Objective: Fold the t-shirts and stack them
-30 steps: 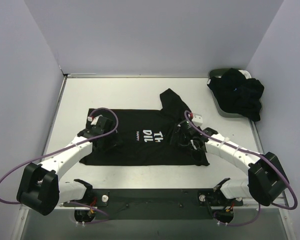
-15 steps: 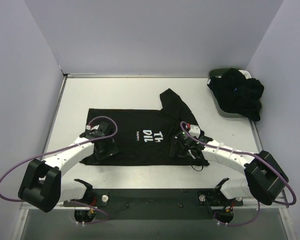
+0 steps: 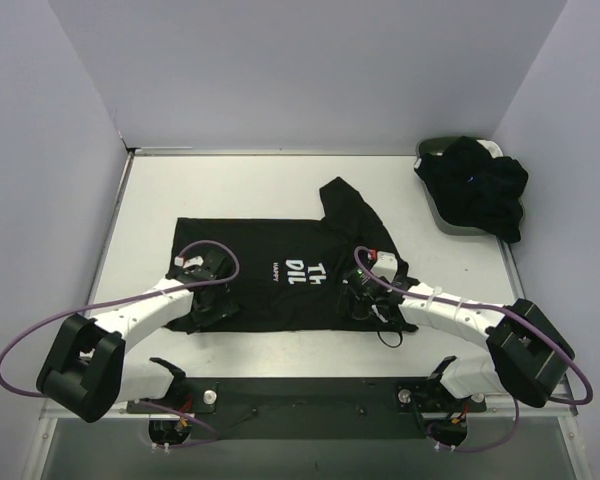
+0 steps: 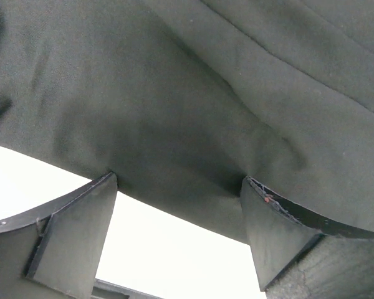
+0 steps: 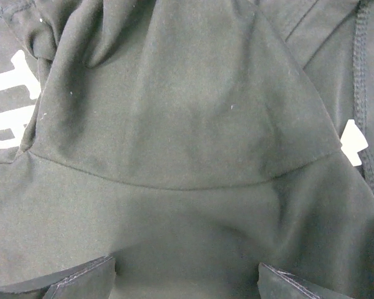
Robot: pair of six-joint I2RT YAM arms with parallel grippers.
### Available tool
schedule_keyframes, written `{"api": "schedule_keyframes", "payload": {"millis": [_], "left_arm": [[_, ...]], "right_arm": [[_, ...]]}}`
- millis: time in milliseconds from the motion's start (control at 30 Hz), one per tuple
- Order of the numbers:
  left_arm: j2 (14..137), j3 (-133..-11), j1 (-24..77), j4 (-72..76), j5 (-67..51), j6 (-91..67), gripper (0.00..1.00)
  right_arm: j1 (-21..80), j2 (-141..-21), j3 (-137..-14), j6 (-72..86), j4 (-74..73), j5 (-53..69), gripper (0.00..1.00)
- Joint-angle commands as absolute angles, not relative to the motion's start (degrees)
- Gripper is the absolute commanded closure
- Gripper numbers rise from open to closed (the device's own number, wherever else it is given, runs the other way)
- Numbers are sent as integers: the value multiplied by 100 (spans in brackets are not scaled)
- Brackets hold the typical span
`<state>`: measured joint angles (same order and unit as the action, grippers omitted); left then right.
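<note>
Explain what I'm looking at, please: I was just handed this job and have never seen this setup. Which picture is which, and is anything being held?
Two white robot arms are bolted at the near edge of a table. The wide picture looks down from above and behind them, with the left arm on the left. A black t-shirt with white lettering lies spread out in the middle. A heap of dark shirts is piled over a dark basket at the far right. The two close-ups come from cameras on the wrists. The left gripper is at the shirt's near edge, open, with the cloth's edge showing between its fingers. The right gripper is over rumpled cloth at the shirt's right end, also open. Neither holds anything.
</note>
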<state>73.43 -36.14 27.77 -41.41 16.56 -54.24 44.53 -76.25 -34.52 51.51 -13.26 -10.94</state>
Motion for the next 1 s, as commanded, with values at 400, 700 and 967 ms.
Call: {"api": "schedule_keyframes", "payload": {"millis": [400, 700, 967], "left_arm": [[6698, -2936, 3733, -4939, 1380, -6292, 19], [5864, -2576, 4420, -5563, 1345, -7285, 19], [5300, -2601, 4729, -5967, 1336, -7734, 21]], "right_arm": [[5466, -7111, -2751, 6810, -2759, -1028, 0], [6055, -6285, -2119, 7698, -3199, -1081, 0], [6469, -5652, -1863, 8375, -3673, -1257, 0]]}}
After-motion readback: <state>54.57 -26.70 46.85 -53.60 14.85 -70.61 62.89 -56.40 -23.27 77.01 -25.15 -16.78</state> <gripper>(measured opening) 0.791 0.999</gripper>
